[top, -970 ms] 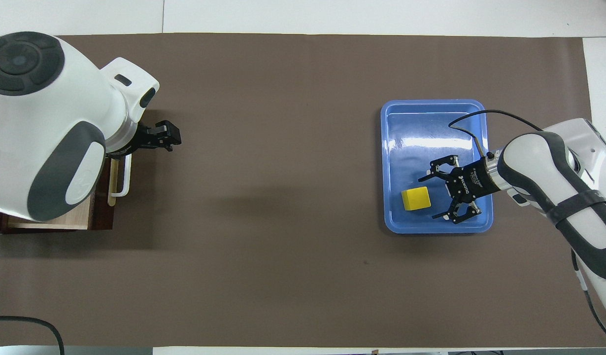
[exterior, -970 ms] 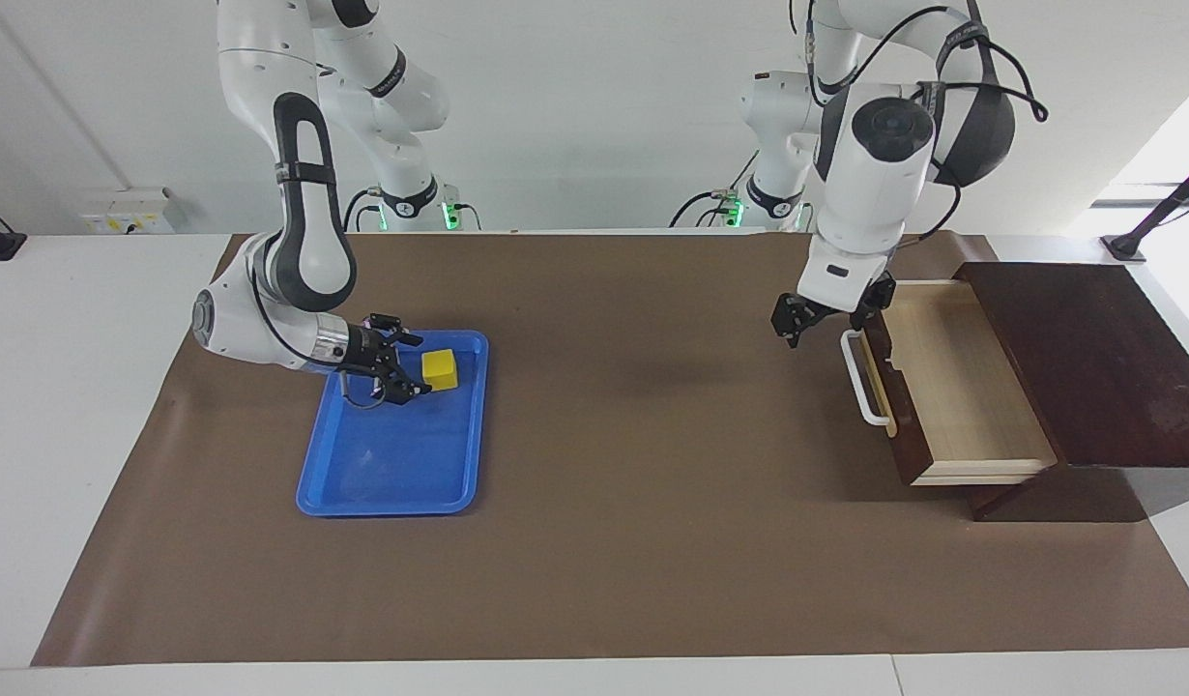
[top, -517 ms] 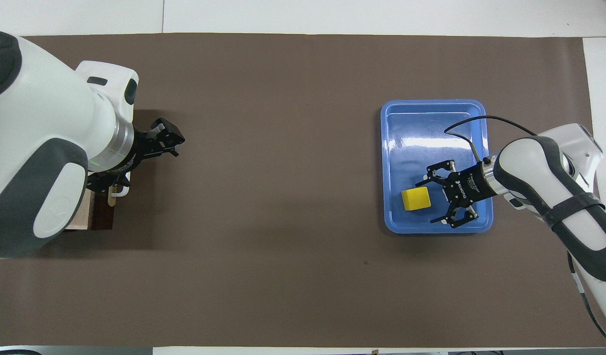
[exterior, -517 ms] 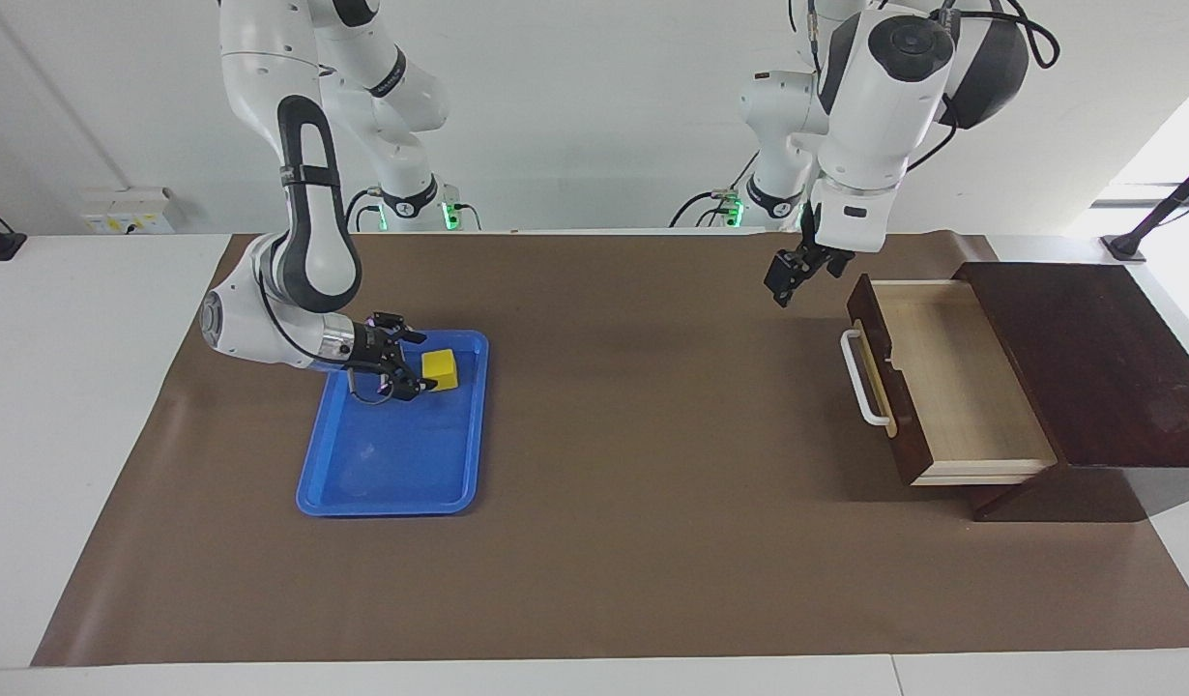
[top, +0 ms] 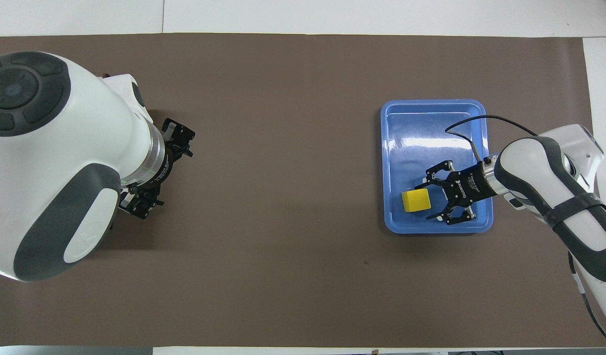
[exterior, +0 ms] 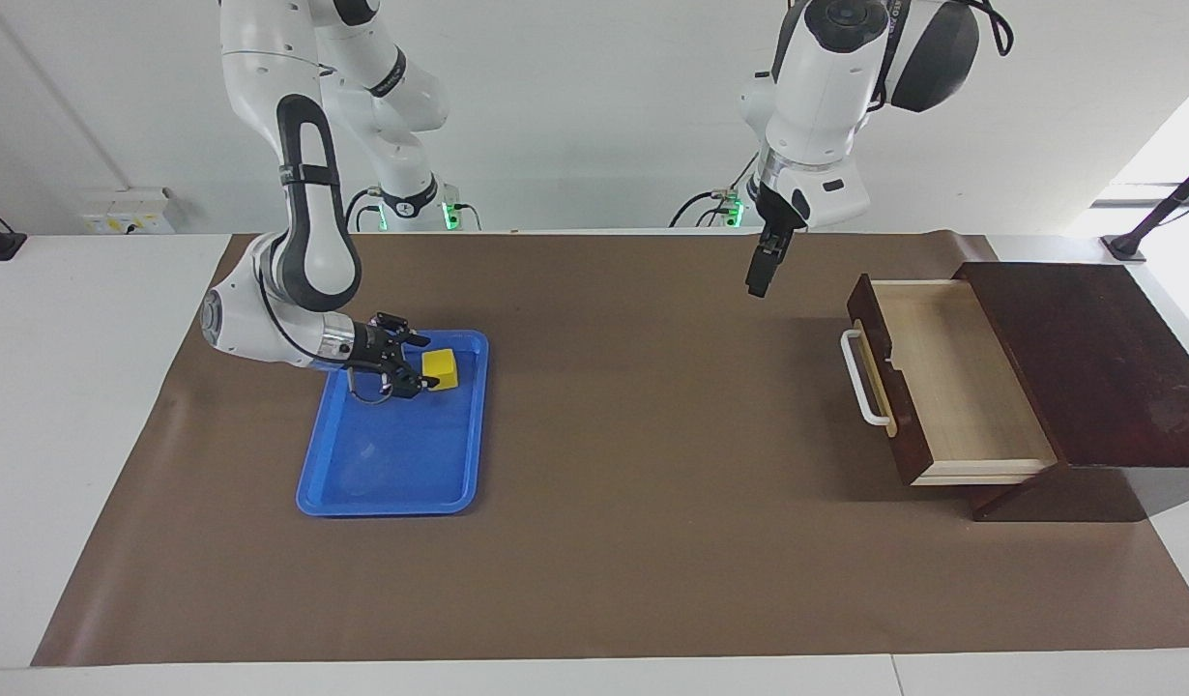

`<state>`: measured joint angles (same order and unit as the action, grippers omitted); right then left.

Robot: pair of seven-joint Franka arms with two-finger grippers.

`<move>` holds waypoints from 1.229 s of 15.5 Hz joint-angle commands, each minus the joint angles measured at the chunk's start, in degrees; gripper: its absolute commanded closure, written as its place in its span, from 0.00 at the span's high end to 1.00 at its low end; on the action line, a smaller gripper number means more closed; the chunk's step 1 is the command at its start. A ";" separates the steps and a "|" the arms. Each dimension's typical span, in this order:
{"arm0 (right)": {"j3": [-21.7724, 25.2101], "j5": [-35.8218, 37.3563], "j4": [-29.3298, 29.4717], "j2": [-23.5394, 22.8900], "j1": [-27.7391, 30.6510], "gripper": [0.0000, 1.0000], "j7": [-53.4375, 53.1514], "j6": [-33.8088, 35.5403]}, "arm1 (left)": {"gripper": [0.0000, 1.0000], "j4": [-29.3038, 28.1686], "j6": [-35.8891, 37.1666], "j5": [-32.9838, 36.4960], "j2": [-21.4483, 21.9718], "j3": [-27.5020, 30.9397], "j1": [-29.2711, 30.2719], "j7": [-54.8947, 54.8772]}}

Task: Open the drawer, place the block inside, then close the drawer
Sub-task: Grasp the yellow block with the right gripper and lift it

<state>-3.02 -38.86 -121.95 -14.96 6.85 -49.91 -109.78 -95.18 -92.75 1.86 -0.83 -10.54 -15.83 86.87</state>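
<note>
From my station I see the small bright yellow cube (exterior: 442, 367) sitting in the shallow blue plastic tray (exterior: 362, 488), in the tray's corner nearest the robots, toward the right arm's end of the table. Its faces look clean and sharp-edged, the top lighter than the sides. The right gripper (exterior: 422, 371) lies low over the tray with its black fingers (top: 423, 184) spread wide on either side of the block's edge, just beside it; I cannot confirm contact.

The pull-out drawer of the dark brown wooden box (exterior: 952, 377) stands open toward the left arm's end of the table, showing its pale wood interior, dark front and white bar handle (exterior: 857, 382). The left gripper (exterior: 759, 275) hangs raised over the brown mat (exterior: 652, 541), well apart from the handle; its fingers stand wide open.
</note>
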 commanded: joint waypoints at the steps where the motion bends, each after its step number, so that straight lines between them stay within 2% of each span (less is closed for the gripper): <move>1: -0.14 -2.27 -1.45 1.25 0.18 0.21 1.74 -1.31 | 1.00 -4.66 -4.09 -1.86 1.62 0.43 1.76 4.26; 2: -0.14 -2.36 -1.36 1.25 0.18 0.06 1.74 -1.40 | 1.00 -4.67 -4.97 -1.86 1.10 0.43 1.68 6.71; 3: -0.14 -2.36 -1.10 1.07 0.18 0.00 1.74 -1.31 | 1.00 -4.93 -5.50 -1.86 0.92 0.35 1.42 9.00; 7: -0.14 -2.36 1.53 0.81 0.09 0.00 1.39 -1.14 | 1.00 -8.62 -7.79 -1.86 1.97 0.35 0.97 13.06; 10: -0.23 -2.27 8.37 0.81 -1.92 0.00 -3.42 0.18 | 1.00 -9.76 -8.93 -1.94 2.41 0.17 0.89 13.24; 16: -0.49 -2.80 19.54 0.81 -14.13 0.00 -21.25 -1.13 | 1.00 -8.19 -12.71 -1.94 -2.77 0.17 -1.22 26.32; 19: -0.49 -4.29 20.61 0.81 -21.24 0.00 -28.21 -6.65 | 1.00 -4.77 -15.43 -4.74 -6.27 0.17 -1.40 32.55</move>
<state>-3.69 -40.86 -102.16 -13.72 -11.09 -74.81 -113.42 -103.08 -106.78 -0.48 -4.22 -10.94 -16.47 115.10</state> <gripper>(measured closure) 0.445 0.000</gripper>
